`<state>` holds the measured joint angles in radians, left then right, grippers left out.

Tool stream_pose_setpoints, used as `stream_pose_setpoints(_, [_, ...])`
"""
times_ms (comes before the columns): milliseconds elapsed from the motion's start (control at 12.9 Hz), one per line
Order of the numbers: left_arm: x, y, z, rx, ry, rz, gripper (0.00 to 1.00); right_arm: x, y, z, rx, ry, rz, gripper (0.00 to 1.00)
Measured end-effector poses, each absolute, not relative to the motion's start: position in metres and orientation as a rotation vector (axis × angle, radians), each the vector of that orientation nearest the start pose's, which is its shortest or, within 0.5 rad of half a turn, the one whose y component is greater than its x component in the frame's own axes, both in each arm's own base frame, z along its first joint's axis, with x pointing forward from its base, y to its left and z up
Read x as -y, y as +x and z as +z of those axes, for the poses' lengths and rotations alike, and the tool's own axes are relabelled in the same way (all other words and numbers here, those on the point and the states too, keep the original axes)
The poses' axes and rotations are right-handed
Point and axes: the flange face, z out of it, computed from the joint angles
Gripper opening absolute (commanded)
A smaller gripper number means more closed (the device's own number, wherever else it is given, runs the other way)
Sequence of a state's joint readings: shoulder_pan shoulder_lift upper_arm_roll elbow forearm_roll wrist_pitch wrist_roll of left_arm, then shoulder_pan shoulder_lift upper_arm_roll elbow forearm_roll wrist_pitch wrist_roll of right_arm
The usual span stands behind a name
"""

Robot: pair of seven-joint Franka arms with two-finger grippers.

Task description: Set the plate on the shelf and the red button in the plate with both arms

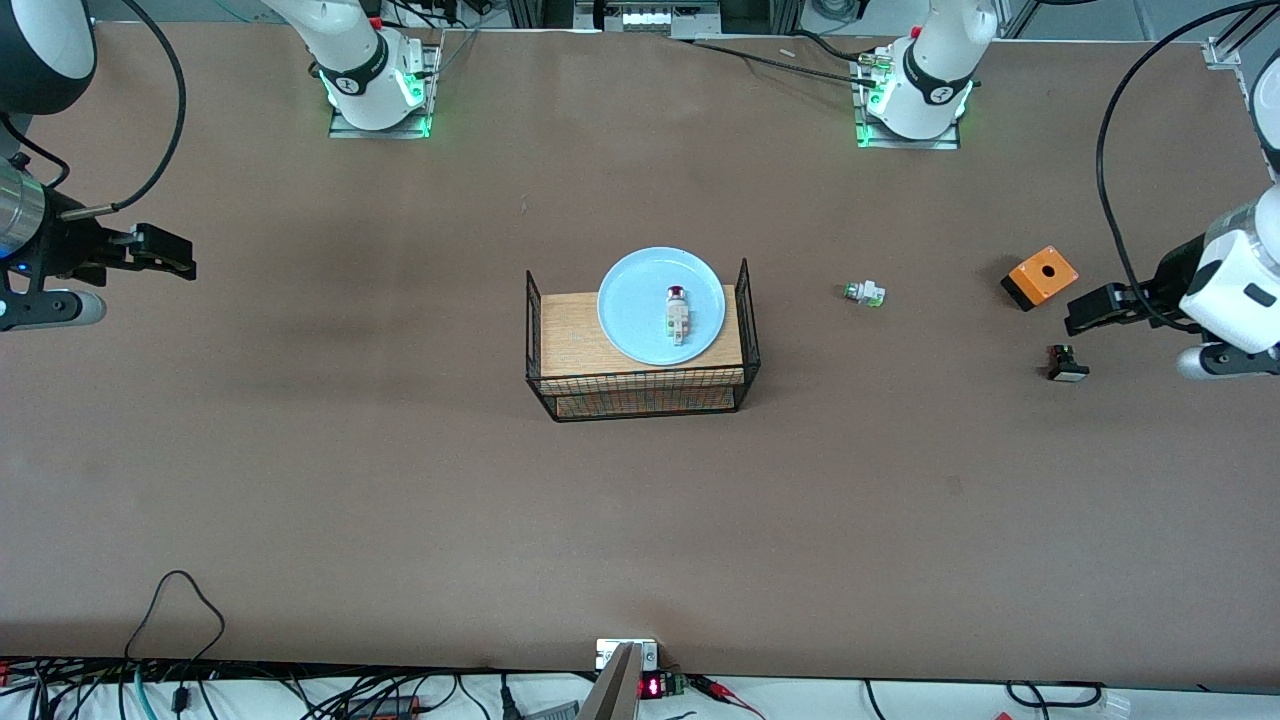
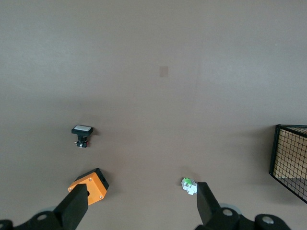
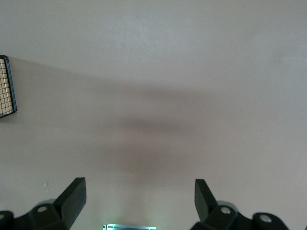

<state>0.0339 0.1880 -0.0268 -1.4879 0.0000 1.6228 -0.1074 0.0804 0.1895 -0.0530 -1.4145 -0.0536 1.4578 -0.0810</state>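
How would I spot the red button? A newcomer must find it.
Find the wire rack with a wooden top at mid-table; a pale blue plate lies on it. The red button lies on that plate: a white switch body with a dark red cap, unlike the green-tipped piece on the bare table.

front view: high, across the table (image 1: 300,480), facing both bases, whole scene. wrist views: looking down past own fingers at the tabletop (each catching an edge of the wire rack (image 1: 640,385) also seen centrally from the front).

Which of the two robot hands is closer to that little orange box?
The left gripper is, open just toward the left arm's end of the table from the orange box. The right gripper, also open, is at the table's right-arm end, past the plate.
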Motion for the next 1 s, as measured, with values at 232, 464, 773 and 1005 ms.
stream_pose_setpoints(232, [-0.015, 0.612, 0.561, 0.119, -3.143, 0.069, 1.0, -0.013, 0.598, 0.579, 0.169, -3.188, 0.236, 1.0])
stream_pose_setpoints(464, [-0.016, 0.612, 0.567, 0.114, -3.144, 0.032, 1.0, -0.013, 0.598, 0.579, 0.169, -3.188, 0.236, 1.0])
stream_pose_setpoints(773, [-0.016, 0.607, 0.577, 0.085, -3.145, 0.013, 1.0, -0.013, 0.598, 0.579, 0.169, -3.188, 0.236, 1.0])
stream_pose_setpoints(1005, [-0.016, 0.605, 0.58, 0.082, -3.145, 0.01, 1.0, -0.013, 0.598, 0.579, 0.169, -3.188, 0.236, 1.0])
